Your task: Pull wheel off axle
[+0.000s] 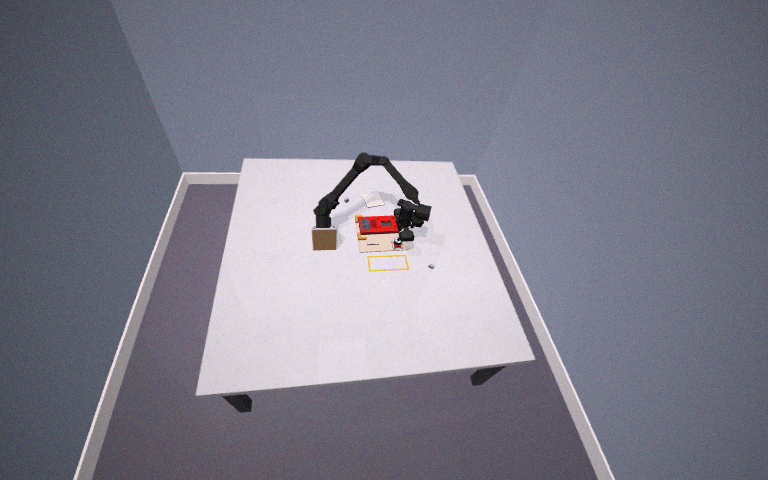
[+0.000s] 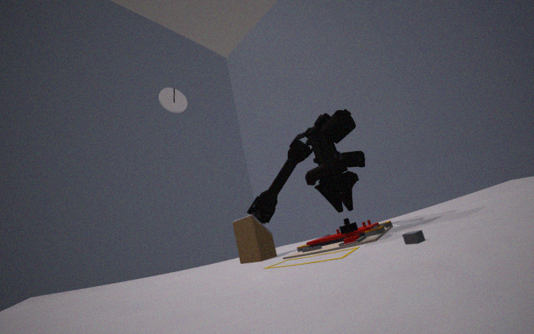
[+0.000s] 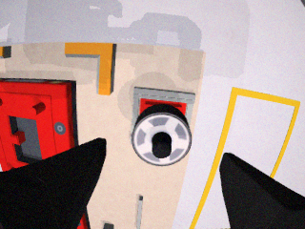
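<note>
The wheel [image 1: 397,241] [image 2: 348,227] [image 3: 161,123], black-sided with a white and grey face, sits around the black upright axle [image 2: 346,220] [image 3: 161,145] on a small red and grey base [image 3: 163,103] on the beige board [image 1: 379,249] [image 3: 119,176]. The axle tip sticks up above the wheel. The marked area, a yellow outline [image 1: 389,270] [image 2: 304,263] [image 3: 266,96], lies on the table beside the board. My gripper [image 2: 345,210] [image 3: 165,155] is open and empty, above the wheel and not touching it. In the wrist view the wheel shows between the two fingertips.
A red plate [image 1: 378,224] [image 3: 59,95] with upright pegs lies on the board between orange corner brackets [image 3: 106,72]. A slim grey bar [image 3: 139,210] lies near the wheel. A small grey block [image 1: 431,266] [image 2: 413,236] is beyond the outline. A brown box [image 1: 324,238] [image 2: 254,240] stands by the arm's base.
</note>
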`<state>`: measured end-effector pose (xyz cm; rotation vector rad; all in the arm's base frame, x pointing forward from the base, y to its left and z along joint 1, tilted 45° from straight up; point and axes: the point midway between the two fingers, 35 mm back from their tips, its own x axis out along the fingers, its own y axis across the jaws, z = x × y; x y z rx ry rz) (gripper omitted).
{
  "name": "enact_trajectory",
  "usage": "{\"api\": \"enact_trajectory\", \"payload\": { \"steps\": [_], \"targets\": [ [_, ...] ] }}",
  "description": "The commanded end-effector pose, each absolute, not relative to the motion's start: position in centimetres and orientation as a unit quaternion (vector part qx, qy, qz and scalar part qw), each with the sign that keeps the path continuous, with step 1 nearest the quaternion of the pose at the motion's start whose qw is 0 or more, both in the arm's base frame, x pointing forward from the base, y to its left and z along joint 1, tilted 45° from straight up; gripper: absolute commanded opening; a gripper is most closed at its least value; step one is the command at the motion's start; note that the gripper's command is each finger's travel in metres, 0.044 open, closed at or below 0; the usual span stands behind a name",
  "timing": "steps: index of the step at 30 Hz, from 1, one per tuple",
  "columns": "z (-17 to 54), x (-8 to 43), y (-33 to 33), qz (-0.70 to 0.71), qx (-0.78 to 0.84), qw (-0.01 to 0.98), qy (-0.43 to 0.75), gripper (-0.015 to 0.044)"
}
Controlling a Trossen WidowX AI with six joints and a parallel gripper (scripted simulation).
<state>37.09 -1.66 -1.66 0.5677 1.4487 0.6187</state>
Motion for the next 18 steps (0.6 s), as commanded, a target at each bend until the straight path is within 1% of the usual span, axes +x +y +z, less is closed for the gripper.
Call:
{"api": "enact_trajectory", "payload": {
  "steps": [1,7,11,18],
  "targets": [
    [-4.17,36.49,0.96,0.277,0.259,0.661,0.648,0.03],
    [-4.59,36.47,1.32,0.277,0.259,0.661,0.648,0.03],
    [-4.32,36.48,1.21,0.279,0.253,0.66,0.65,0.0195],
    [-4.32,36.48,1.21,0.279,0.253,0.66,0.65,0.0148]
  ]
}}
